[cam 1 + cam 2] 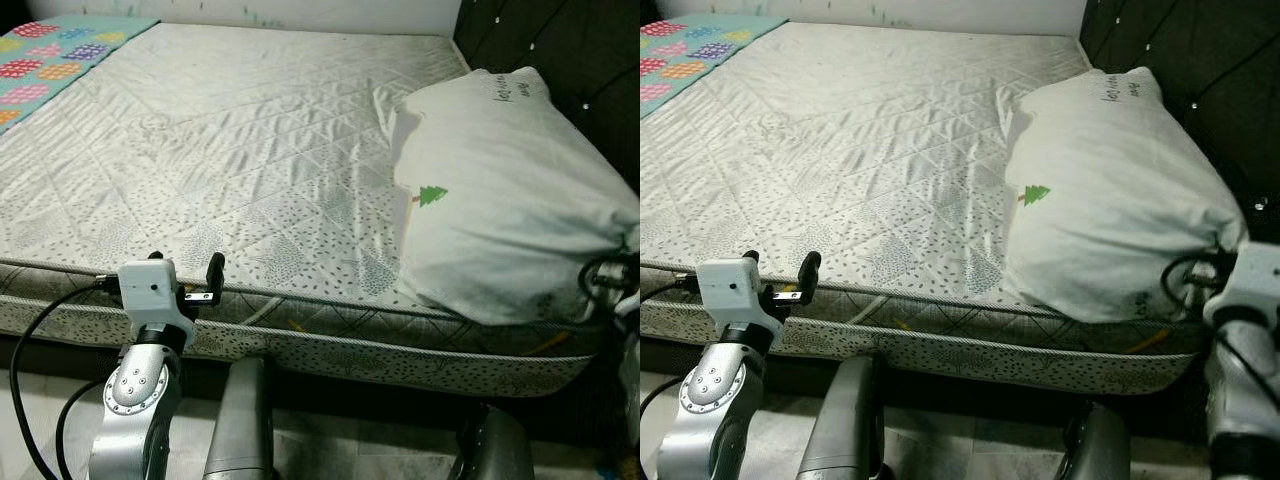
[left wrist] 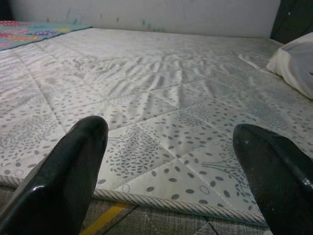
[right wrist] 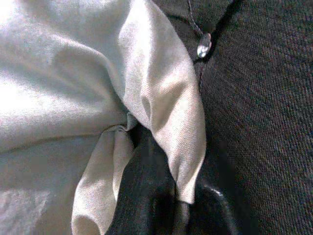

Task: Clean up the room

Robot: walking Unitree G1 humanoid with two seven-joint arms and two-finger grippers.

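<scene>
White cloth is pinched between the black fingers (image 3: 146, 196) of the right pincer (image 3: 171, 205). The cloth is a corner of the pillow (image 1: 500, 200), so the right pincer is closed on the pillow. The corner is bunched up and folded over the fingers. Just beside the pinched corner, the dark padded headboard (image 3: 264, 122) is seen, with a small shiny stud (image 3: 204, 45) set in it. In the head views the right arm is seen at the near right corner of the bed (image 1: 220, 160), next to the pillow's bottom corner.

The pillow is big and white, with a small green tree (image 1: 432, 195) printed on it and some writing near its top. It lies on the right side of the bed, with its far end against the headboard.

The left pincer (image 1: 200, 285) is held up at the near edge of the bed, on the left. Its two black fingers (image 2: 63, 181) are spread wide apart and nothing is held between them. The grey patterned mattress cover (image 2: 161, 107) is seen past them.

A bright patchwork blanket (image 1: 55, 55) is laid at the far left corner of the bed. A pale wall (image 2: 146, 12) stands behind the bed.
</scene>
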